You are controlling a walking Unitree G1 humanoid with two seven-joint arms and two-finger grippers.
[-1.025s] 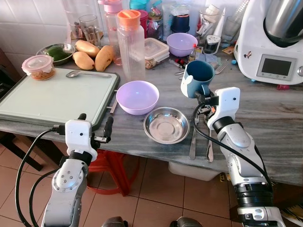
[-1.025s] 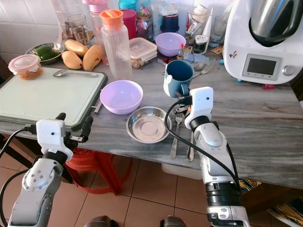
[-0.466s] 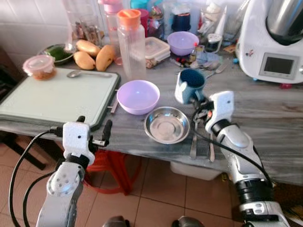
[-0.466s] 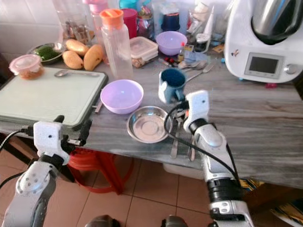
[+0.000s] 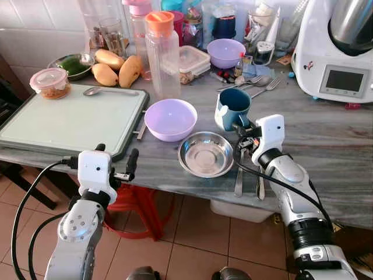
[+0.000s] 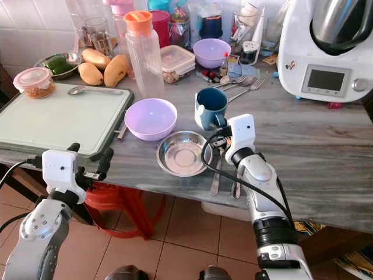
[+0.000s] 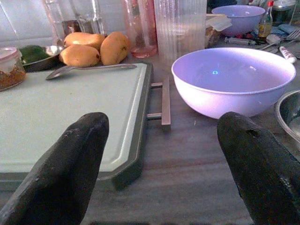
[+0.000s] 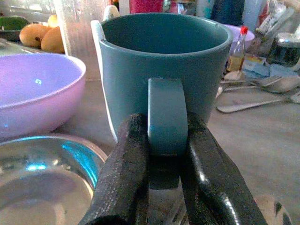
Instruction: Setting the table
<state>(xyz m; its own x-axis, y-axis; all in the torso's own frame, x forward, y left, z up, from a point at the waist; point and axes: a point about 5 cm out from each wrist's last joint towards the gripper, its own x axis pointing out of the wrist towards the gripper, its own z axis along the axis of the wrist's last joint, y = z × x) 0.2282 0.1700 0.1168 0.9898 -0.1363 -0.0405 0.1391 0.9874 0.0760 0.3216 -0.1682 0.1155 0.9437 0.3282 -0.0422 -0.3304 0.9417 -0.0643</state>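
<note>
We have the right gripper [image 8: 161, 164] clamped on the handle of the teal mug [image 5: 234, 107], upright beside the steel bowl [image 5: 206, 154] w/ cutlery [image 5: 239, 172] near. Left gripper [image 7: 161, 159] waits, fingers wide. Setting seems approx. half done; mug not yet released.

I count two purple bowls [image 5: 169, 118] [image 5: 225, 52], two steel bowls [image 5: 205, 154], one blue mug [image 5: 233, 108], three mangoes [image 5: 108, 58] [image 5: 103, 74] [image 5: 129, 70], and one tray [image 5: 70, 119].
</note>
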